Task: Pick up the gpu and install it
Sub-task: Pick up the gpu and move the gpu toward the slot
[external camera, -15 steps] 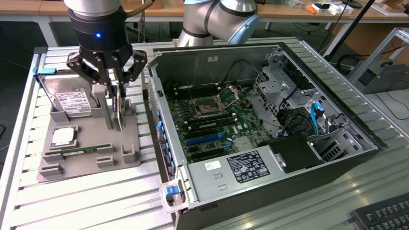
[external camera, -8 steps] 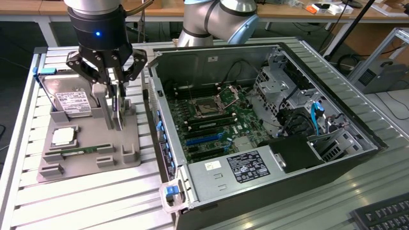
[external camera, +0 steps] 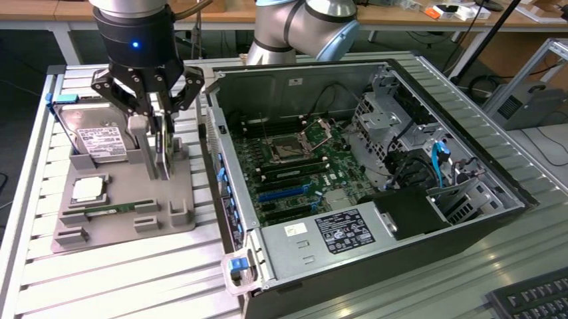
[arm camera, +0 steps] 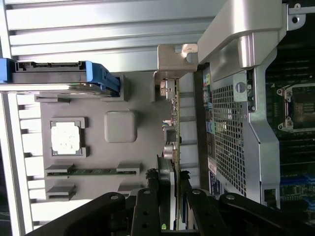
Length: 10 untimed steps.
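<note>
Black linked-finger gripper (external camera: 155,129): fingers clamped on thin green-board gpu (external camera: 162,159), which stands upright on edge at grey plastic parts tray (external camera: 133,189), to exterior view's left of open black computer case (external camera: 400,266).

The ribbed aluminium-slat table (external camera: 116,279) is unevenly lit, wooden-topped benches (external camera: 400,18) on white legs run along the far side (an orange item (external camera: 432,11) lies on one), the floor (external camera: 26,50) beneath them is dark, and a grey box (external camera: 531,105) stands at the exterior view's right.
</note>
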Each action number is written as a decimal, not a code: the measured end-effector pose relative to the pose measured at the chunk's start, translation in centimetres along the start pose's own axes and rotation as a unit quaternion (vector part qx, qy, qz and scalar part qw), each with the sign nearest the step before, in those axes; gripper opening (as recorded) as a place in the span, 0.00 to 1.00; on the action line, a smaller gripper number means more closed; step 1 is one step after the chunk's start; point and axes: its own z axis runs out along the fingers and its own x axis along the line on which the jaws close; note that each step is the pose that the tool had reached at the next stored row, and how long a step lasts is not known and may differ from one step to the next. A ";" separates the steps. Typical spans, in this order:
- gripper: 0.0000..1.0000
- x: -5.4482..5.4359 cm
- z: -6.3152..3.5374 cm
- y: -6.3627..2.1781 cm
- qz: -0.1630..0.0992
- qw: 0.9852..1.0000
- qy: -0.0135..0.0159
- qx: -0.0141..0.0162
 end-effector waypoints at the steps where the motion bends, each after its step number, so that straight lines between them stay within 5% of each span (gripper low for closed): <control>1: 0.27 0.0 -0.04 0.00 0.000 1.000 0.000 0.000; 10: 0.27 0.0 -0.27 0.00 0.000 1.000 0.000 0.000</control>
